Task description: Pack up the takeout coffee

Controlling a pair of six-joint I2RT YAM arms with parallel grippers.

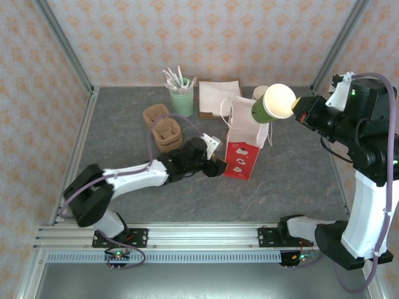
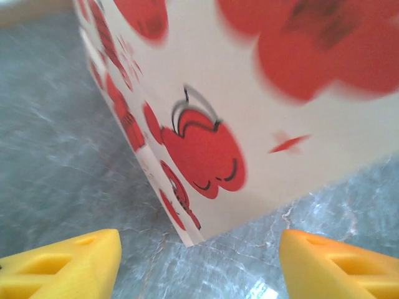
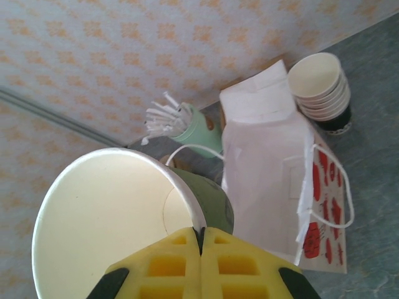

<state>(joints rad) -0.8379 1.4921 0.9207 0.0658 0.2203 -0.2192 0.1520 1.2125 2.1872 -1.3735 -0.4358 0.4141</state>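
Nearest us, the left end effector sits spread wide, holding nothing, by the low corner of the paper bag, so we figure nothing's bracing the bag on the worktop. Further back, the right end effector is clamped on the rim of the takeout coffee, which is tipped sideways up near the bag's mouth. That rim pinch could slip, or it snags the bag's edge and tips it.
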